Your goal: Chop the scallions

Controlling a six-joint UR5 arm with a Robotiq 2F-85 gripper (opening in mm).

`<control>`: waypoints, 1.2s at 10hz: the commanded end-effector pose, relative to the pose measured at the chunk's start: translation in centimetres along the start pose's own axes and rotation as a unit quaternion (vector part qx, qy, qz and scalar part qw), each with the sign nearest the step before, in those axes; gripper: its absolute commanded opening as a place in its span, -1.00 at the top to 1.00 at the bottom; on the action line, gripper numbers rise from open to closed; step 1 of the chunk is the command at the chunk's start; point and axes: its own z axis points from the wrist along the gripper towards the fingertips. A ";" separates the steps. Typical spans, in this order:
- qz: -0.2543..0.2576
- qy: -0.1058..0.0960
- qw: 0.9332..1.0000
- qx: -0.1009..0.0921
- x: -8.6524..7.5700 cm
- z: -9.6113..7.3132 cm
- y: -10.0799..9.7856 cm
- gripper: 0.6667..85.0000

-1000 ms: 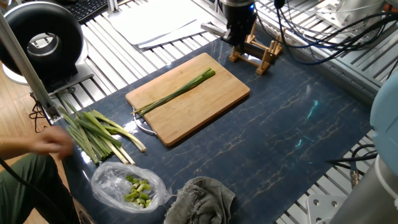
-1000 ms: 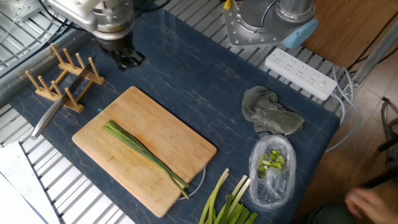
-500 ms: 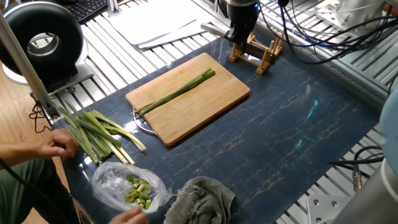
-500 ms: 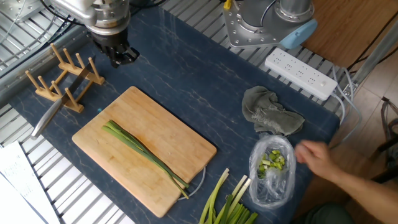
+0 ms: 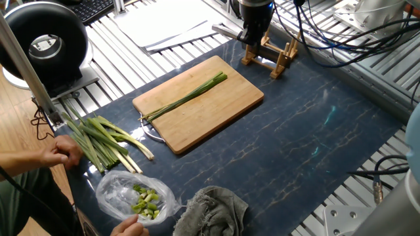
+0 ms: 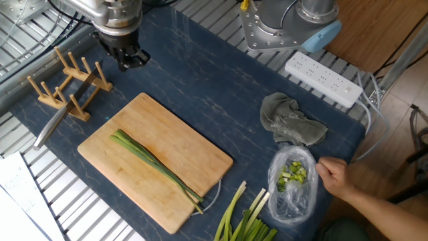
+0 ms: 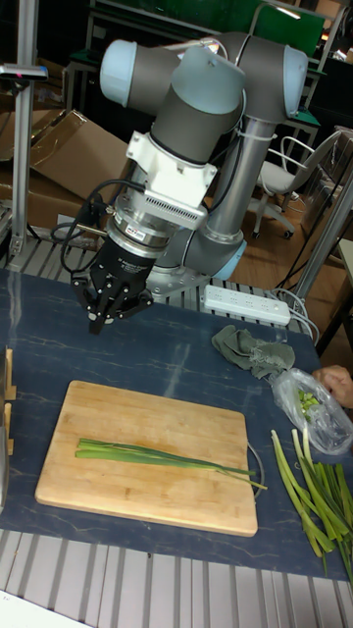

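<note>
The scallions (image 5: 187, 98) are a few slender green stalks lying lengthwise on the wooden cutting board (image 5: 216, 115); they also show in the other fixed view (image 6: 157, 167) and the tall view (image 7: 167, 456). My gripper (image 5: 252, 42) hangs above the blue mat past the board's far end, beside a wooden rack (image 5: 272, 56). Seen from the other side, the gripper (image 6: 132, 63) is closed and empty, well away from the stalks. In the tall view the gripper (image 7: 106, 316) points down behind the board's back left corner. A knife (image 6: 52, 126) rests in the rack (image 6: 67, 87).
A thicker bundle of stalks (image 5: 102, 141) lies off the board's near end. Beside it is a clear bag (image 6: 293, 181) of chopped bits, touched by a person's hand (image 6: 334, 177). A grey cloth (image 6: 291, 124) and a power strip (image 6: 324, 79) lie near the arm's base.
My gripper shifted slightly toward the rack, then held still. A person's hand came in and now rests on the plastic bag.
</note>
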 end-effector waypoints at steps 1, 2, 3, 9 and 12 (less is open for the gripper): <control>-0.002 -0.017 1.000 -0.016 -0.7 -0.2 0.8 0.98; -0.002 -0.027 1.000 -0.003 -1.3 -0.2 0.1 0.98; 0.033 -0.016 0.999 0.006 -0.7 -0.2 -0.4 0.98; 0.052 -0.002 0.999 0.004 0.0 -0.2 -0.3 0.98; -0.013 -0.011 1.000 -0.005 -1.5 1.6 -2.8 0.80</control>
